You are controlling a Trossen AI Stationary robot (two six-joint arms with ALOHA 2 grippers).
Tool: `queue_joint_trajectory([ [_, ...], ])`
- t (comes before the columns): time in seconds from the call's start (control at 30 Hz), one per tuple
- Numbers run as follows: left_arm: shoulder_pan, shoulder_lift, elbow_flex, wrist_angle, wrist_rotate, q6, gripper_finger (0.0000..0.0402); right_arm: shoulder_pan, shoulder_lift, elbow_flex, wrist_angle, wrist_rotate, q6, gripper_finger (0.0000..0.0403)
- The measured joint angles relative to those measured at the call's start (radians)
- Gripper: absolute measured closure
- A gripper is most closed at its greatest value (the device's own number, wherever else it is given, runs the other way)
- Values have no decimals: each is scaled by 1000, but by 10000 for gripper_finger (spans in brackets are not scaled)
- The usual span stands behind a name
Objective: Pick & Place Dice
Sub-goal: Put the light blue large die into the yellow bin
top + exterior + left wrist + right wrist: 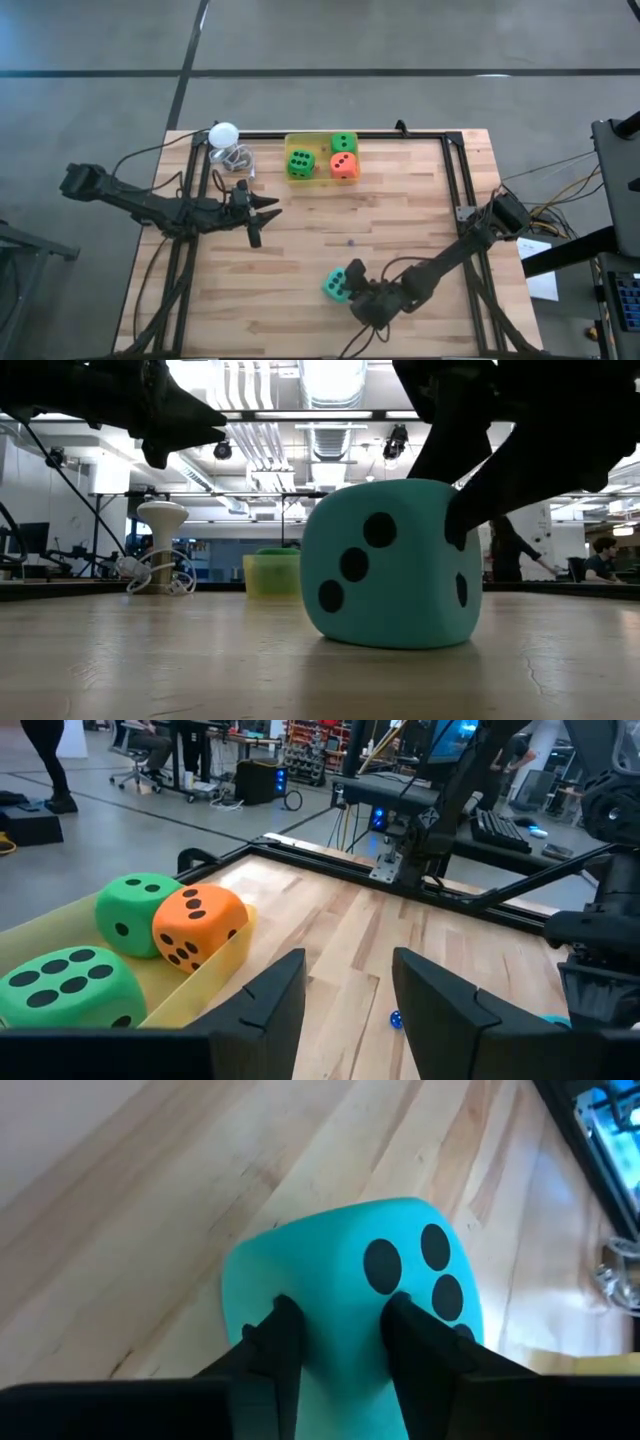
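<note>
Overhead, the right gripper (352, 288) sits low at the near side of the wooden table (400, 200), its 2 fingers pressed against the teal die (336, 286). In the right wrist view both fingers (275, 1342) dent the soft teal die (350, 1310), which rests on the boards; I take this as a grip on the cube. From table height the teal die (392, 563) stands flat on the wood, showing a face of 3 pips, with the right arm's dark finger (470, 510) against its upper right edge.

The left gripper (262, 214) hovers over the left-middle of the table with its 2 fingers spread apart and nothing between them; the left wrist view shows the same gap between the fingers (265, 1005).

The other 3 dice lie in a yellow tray (318, 182) at the far edge of the table: 1 green die (300, 163) at the tray's left, a second green die (343, 143) at its far right, and the orange die (344, 166) just in front of that one, touching it. In the left wrist view the orange die (198, 925) leans against the tray wall (195, 985).

A white ball (223, 133) on a stand occupies the far left corner, well apart from the teal die.
</note>
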Motion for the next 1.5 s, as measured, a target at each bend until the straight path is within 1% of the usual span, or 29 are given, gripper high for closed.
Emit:
queue_joint_trajectory([
  [0.23,0,0,0,0,0,1,246,-21,-1,5,6,-62,78,296],
  [0.43,1,0,0,-2,0,2,246,-30,-1,14,9,-72,153,298],
  [0.67,1,0,0,-7,0,4,246,-31,1,55,-31,-75,168,308],
  [0.8,1,0,0,-7,0,4,246,-30,-12,99,-114,-41,168,308],
  [0.97,1,0,0,-9,0,4,246,-34,-43,128,-173,-35,164,319],
  [1.13,1,0,0,-13,0,4,246,-46,-50,179,-291,21,165,328],
  [1.37,1,0,0,-24,0,17,246,-73,-53,229,-348,62,158,342],
  [1.5,1,0,0,-24,0,23,246,-99,-62,257,-396,118,153,359],
])
